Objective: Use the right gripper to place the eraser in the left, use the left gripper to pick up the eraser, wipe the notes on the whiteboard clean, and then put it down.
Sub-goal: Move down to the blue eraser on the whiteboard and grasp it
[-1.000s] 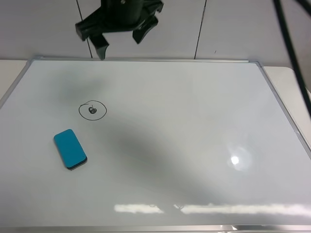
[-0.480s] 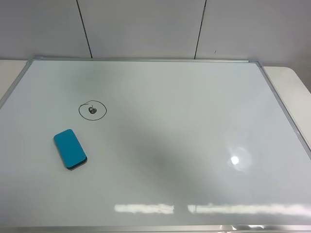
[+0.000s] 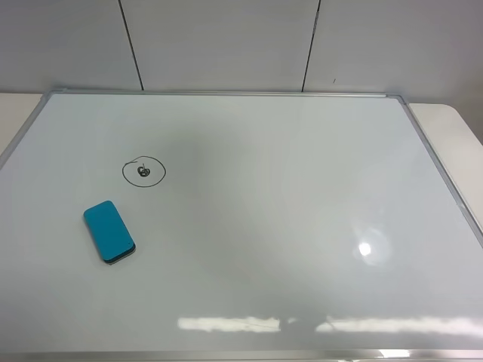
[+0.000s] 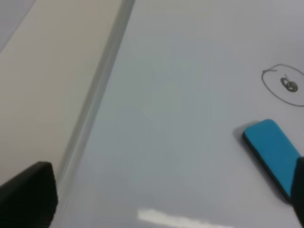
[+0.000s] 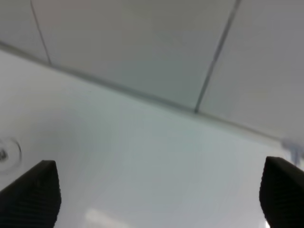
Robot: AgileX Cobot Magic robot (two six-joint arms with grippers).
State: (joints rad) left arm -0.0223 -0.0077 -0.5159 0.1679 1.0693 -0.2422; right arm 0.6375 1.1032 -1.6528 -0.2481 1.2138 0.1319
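A blue eraser (image 3: 109,231) lies flat on the left part of the whiteboard (image 3: 287,219). The notes (image 3: 143,171), a small black circle with a scribble inside, are just above it. No gripper shows in the exterior high view. In the left wrist view the left gripper (image 4: 164,199) is open and empty above the board's left side, with the eraser (image 4: 273,154) and the notes (image 4: 286,84) off to one side. In the right wrist view the right gripper (image 5: 156,194) is open and empty above the board's far edge, with the notes (image 5: 4,153) at the frame's edge.
The whiteboard has a metal frame (image 3: 226,93) and lies on a pale table (image 3: 453,121). A grey panelled wall (image 3: 226,41) stands behind it. A light glare (image 3: 365,248) shows on the board's right part.
A dark gripper at the top of the exterior high view one second ago has moved out of view. The eraser and the notes have not moved.
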